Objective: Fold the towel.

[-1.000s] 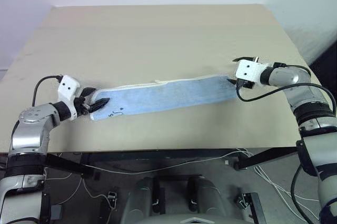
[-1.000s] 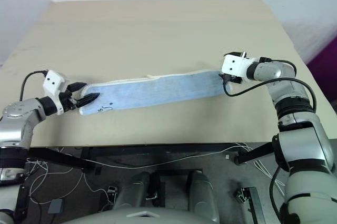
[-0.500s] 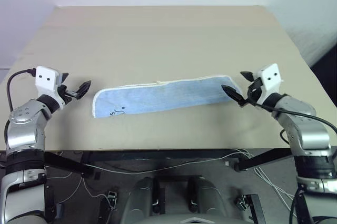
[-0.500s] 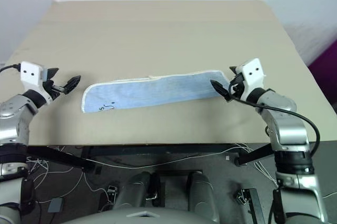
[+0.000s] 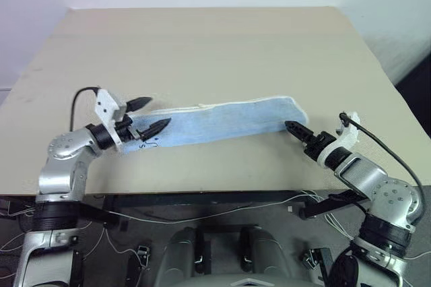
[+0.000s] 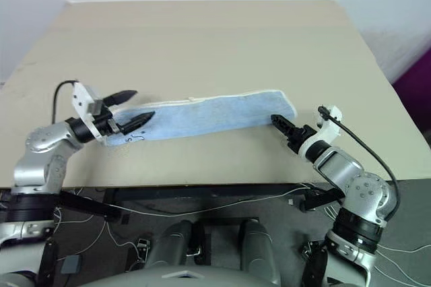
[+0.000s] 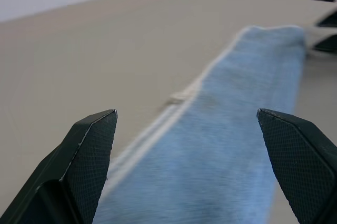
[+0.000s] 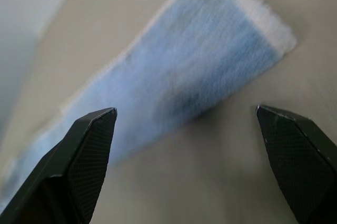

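Right gripper low near front edge of table, pointing in toward towel, fingers spread wide, nothing held, tips just off the towel's right end. Left gripper reaching in from the left, roughly level, fingers also wide apart, straddling the towel's left end, nothing clamped. Towel lying flat on table between the two grippers, a long narrow light blue strip running left to right, right end slightly farther back. White stitched edging along far edge; small dark mark near left end.
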Motion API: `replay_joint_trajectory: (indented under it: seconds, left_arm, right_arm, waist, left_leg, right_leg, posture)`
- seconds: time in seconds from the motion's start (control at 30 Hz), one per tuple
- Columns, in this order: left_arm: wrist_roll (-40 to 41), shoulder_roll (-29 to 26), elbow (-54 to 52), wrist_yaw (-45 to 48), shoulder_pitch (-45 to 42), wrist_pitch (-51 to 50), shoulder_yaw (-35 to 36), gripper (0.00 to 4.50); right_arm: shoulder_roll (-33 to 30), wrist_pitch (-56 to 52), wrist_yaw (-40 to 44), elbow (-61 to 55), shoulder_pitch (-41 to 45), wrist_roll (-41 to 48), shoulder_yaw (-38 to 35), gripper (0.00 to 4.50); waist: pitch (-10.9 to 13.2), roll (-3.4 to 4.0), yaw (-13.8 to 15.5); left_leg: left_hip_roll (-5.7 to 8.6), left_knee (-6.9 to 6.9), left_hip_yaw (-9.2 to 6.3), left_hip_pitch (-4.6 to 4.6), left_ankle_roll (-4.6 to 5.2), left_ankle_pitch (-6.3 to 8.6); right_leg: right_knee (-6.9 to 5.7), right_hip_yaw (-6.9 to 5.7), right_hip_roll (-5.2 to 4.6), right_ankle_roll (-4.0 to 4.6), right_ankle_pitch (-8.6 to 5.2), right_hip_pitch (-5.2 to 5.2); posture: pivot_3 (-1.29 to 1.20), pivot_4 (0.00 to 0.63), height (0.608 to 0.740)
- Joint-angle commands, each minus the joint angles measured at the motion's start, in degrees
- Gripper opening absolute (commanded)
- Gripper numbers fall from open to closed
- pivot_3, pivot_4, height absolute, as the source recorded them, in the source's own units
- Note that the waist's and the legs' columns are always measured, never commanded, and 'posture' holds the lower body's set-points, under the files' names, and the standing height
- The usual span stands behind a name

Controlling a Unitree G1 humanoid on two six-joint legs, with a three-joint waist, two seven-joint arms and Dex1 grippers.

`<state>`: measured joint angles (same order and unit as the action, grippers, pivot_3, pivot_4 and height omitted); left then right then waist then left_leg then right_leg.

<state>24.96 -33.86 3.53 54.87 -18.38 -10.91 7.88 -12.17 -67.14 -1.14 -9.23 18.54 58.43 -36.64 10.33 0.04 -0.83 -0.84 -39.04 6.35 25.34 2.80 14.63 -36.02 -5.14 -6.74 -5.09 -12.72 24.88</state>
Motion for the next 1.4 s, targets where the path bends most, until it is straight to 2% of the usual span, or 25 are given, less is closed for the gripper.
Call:
replay_joint_trajectory:
  seconds: [0.03, 0.2, 0.37, 0.4, 0.5, 0.83, 1.0, 1.2, 1.4]
  left_arm:
    - [1.7, 0.7, -5.0, 0.5, 0.9, -1.1, -0.8, 4.45]
    - [1.9, 1.5, -7.1, -0.1, 2.0, -2.2, -1.2, 4.45]
    - [2.2, 1.8, -9.1, -0.8, 3.7, -2.7, -0.9, 4.45]
    - [2.2, 1.9, -9.5, -0.9, 4.1, -2.8, -0.9, 4.49]
    - [2.4, 2.0, -10.3, -1.6, 5.0, -3.0, -0.8, 4.50]
    - [2.4, 2.3, -10.3, -2.0, 5.2, -3.0, -1.5, 4.50]
    - [2.0, 2.9, -9.7, -2.0, 4.9, -2.7, -2.2, 4.50]
    - [1.6, 3.1, -9.4, -1.9, 4.8, -2.4, -2.5, 4.50]
    - [1.3, 3.2, -8.9, -2.0, 4.7, -2.2, -2.5, 4.50]
  right_arm:
    - [1.8, 1.0, -5.1, 4.7, 3.5, 3.1, -2.3, 4.44]
    - [2.8, 4.6, -8.8, 13.5, 8.6, 3.7, -3.8, 4.44]
    - [2.2, 8.1, -8.8, 19.5, 11.2, 2.8, -3.3, 4.44]
    - [2.2, 8.6, -8.7, 20.2, 11.5, 2.7, -3.2, 4.28]
    - [2.3, 10.1, -8.9, 21.6, 12.2, 2.7, -2.8, 3.55]
    - [2.8, 12.6, -9.7, 20.9, 11.3, 4.6, -2.6, 0.05]
    - [0.6, 13.9, -9.3, 20.3, 11.1, 4.8, -3.0, 0.02]
    - [-7.4, 15.9, -5.9, 23.7, 12.2, 3.2, -3.8, 0.02]
    - [-16.5, 17.1, 3.6, 20.5, 12.8, -4.1, 4.2, 0.02]
  waist:
    - [0.0, -0.01, 0.0]
    - [0.0, -0.04, -0.2]
    - [-0.2, -0.20, -0.3]
    - [-0.2, -0.24, -0.3]
    - [-0.2, -0.26, -0.3]
    - [-0.3, -0.43, -0.3]
    - [-0.4, -0.44, -0.1]
    - [-0.3, -0.29, 0.6]
    - [-0.1, -0.04, 0.0]
  left_leg:
    - [0.00, 0.00, 0.00, -0.01, 0.01, 0.00]
    - [-0.01, -0.01, 0.01, -0.04, 0.04, -0.01]
    - [-0.04, -0.01, 0.01, -0.09, 0.04, -0.01]
    - [-0.04, -0.01, 0.01, -0.11, 0.04, 0.00]
    - [-0.05, 0.00, 0.01, -0.16, 0.04, 0.00]
    - [-0.07, 0.01, 0.00, -0.16, 0.03, 0.01]
    - [-0.06, 0.02, -0.02, -0.16, 0.04, 0.02]
    - [0.06, 0.01, -0.02, -0.01, 0.11, 0.06]
    - [0.03, 0.03, 0.01, 0.07, 0.17, 0.08]
  right_leg:
    - [-0.01, 0.00, 0.02, 0.00, 0.00, -0.01]
    - [0.00, 0.00, 0.09, -0.01, 0.00, -0.06]
    - [0.00, 0.00, 0.14, -0.02, 0.00, -0.11]
    - [0.01, 0.00, 0.14, -0.02, 0.00, -0.13]
    - [0.01, 0.00, 0.14, -0.01, -0.01, -0.17]
    - [0.04, 0.00, 0.13, -0.01, -0.01, -0.17]
    - [0.06, 0.00, 0.06, 0.00, -0.01, -0.17]
    - [0.10, -0.01, -0.07, 0.17, -0.11, -0.07]
    - [0.17, -0.01, -0.02, -0.01, -0.02, 0.00]
  posture:
    - [0.00, 0.150, 0.740]
    - [0.00, 0.150, 0.740]
    - [0.00, 0.150, 0.740]
    - [0.00, 0.150, 0.740]
    - [0.00, 0.150, 0.740]
    - [0.00, 0.150, 0.740]
    - [0.00, 0.150, 0.740]
    - [0.00, 0.150, 0.740]
    - [0.00, 0.150, 0.740]
